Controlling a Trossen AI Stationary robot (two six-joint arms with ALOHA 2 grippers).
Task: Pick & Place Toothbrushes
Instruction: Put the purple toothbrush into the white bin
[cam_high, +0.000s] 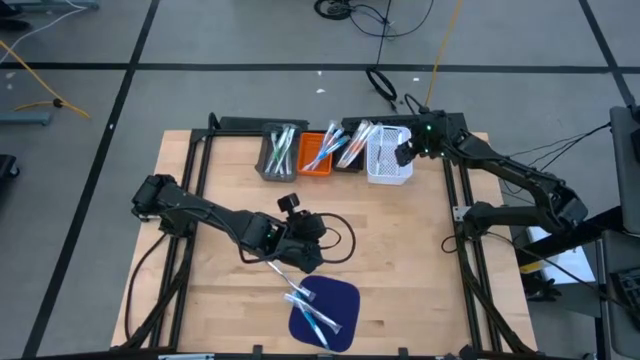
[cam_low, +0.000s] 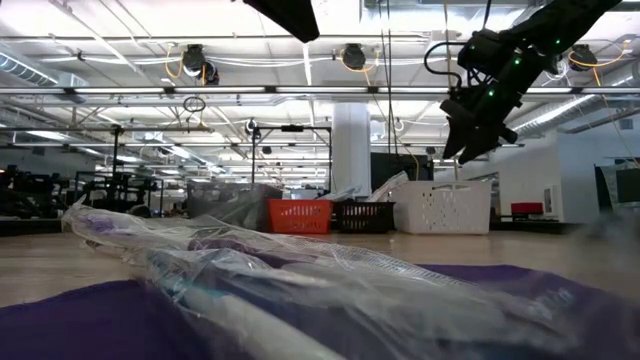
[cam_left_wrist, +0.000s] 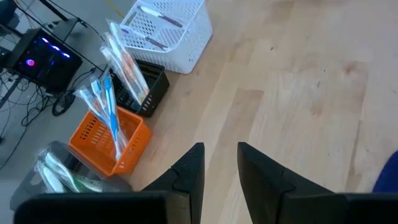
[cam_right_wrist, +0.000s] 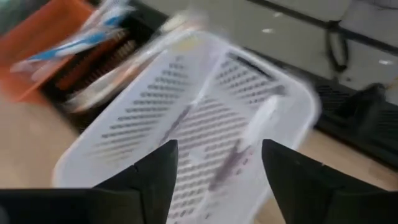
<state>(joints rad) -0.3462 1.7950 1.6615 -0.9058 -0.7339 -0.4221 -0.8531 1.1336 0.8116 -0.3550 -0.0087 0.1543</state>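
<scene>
The toothbrushes (cam_high: 312, 312), wrapped in clear film, lie in two places. A few rest on the dark blue mat (cam_high: 340, 300) at about 6 o'clock on the table (cam_high: 420, 270). The others stand or lie in the four bins along the 12 o'clock edge: grey bin (cam_high: 277, 152), orange bin (cam_high: 318, 155), black bin (cam_high: 350, 150) and white bin (cam_high: 388, 157), touching side by side.

The right gripper (cam_high: 404, 152) hangs just above the white bin at its 3 o'clock side. In the right wrist view its fingers (cam_right_wrist: 155, 174) stand wide apart with nothing between them, and wrapped brushes lie on the bin floor below. Judgement: a drop into the white bin looks just completed.

The left gripper (cam_high: 300, 255) sits near mid-table, just at the 12 o'clock side of the mat. Its fingers (cam_left_wrist: 189, 171) are partly apart and hold nothing.

For the step in hand, the right arm should rise straight up before travelling, so its fingers clear the bin wall. The left should grasp one brush only, across its middle; the film looks slippery
</scene>
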